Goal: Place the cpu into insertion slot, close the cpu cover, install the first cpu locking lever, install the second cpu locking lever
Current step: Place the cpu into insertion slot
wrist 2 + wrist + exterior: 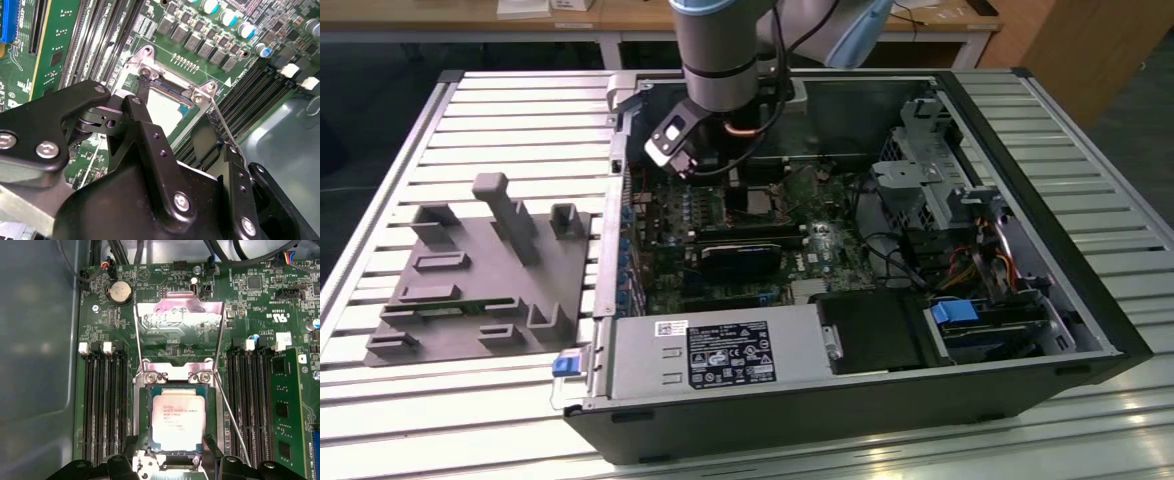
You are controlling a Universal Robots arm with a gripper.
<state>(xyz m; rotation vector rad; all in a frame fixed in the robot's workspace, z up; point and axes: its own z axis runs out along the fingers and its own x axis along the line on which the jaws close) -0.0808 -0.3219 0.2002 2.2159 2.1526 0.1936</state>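
cpu (pixel 177 417): matt silvery metal top | cpu cover (pixel 175 305): shiny bare metal | fingers (pixel 155 150): matt black

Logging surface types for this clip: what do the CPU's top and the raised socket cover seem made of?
The top of the small square silvery-grey cpu looks like matte metal: pale, evenly dull, faintly printed. The thin square-windowed cpu cover, raised open, looks like polished sheet metal: bright glare, mirror-like reflections.
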